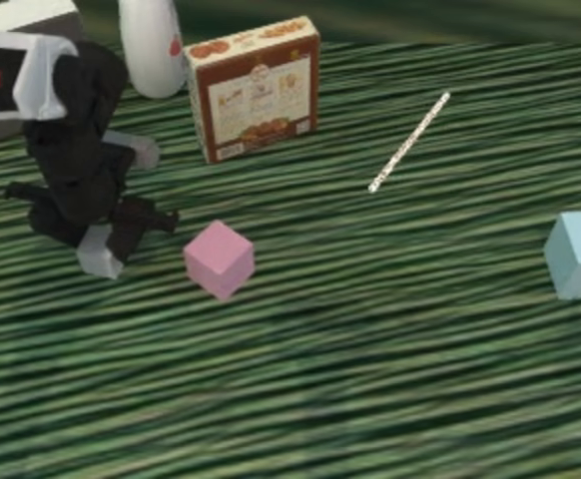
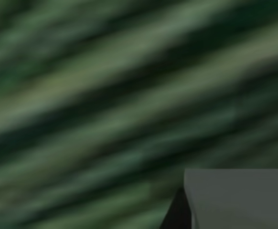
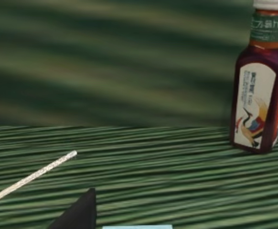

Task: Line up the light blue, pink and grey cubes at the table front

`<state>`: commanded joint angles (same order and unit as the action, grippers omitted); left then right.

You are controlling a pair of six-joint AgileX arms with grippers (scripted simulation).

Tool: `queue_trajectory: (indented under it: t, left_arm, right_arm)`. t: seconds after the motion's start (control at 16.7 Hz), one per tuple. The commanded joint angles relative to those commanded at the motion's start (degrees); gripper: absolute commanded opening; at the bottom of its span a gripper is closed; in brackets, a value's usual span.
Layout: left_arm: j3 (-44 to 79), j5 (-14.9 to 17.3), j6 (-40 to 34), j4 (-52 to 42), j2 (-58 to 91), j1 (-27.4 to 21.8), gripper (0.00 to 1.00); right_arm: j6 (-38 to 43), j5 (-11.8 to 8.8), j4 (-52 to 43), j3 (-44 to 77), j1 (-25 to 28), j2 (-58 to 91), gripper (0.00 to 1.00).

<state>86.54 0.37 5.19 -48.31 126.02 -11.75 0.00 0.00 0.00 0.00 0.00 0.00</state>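
Note:
My left gripper (image 1: 101, 244) is low over the striped table (image 1: 370, 379) at the left, shut on the small grey cube (image 1: 99, 261), which sticks out below its black fingers. In the left wrist view the grey cube (image 2: 239, 200) lies against one dark finger (image 2: 177, 217). The pink cube (image 1: 219, 257) rests on the table just right of that gripper, untouched. The light blue cube (image 1: 580, 254) sits at the right edge. My right gripper (image 3: 139, 214) is outside the top view. It is open, and only one fingertip (image 3: 84, 207) shows, beside the light blue cube's top edge (image 3: 136, 227).
At the back stand a biscuit box (image 1: 254, 88), a white bottle (image 1: 151, 45) and a large pale grey block (image 1: 26, 15). A thin white straw (image 1: 410, 142) lies right of the box. A dark labelled bottle (image 3: 261, 95) shows in the right wrist view.

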Motion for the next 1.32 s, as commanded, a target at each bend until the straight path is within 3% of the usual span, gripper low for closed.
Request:
queue_trajectory:
  t: [0.42, 0.84, 1.08, 1.32]
  left_arm:
    - [7.4, 0.0, -0.2, -12.2, -4.2, 1.0, 0.0]
    - [8.7, -0.1, -0.8, -13.6, -4.6, 0.0, 0.0]
    - [12.9, -0.4, -9.3, -15.8, -2.1, -7.4, 0.0]
    - [18.6, -0.9, -27.0, -19.4, 1.3, -19.9, 0.0]
  right_arm:
    - [0.0, 0.0, 0.0, 0.0, 0.0, 0.0, 1.0]
    - [0.0, 0.0, 0.0, 0.0, 0.0, 0.0, 1.0]
    - [0.0, 0.0, 0.0, 0.0, 0.0, 0.0, 1.0]
    - [0.0, 0.0, 0.0, 0.0, 0.0, 0.0, 1.0]
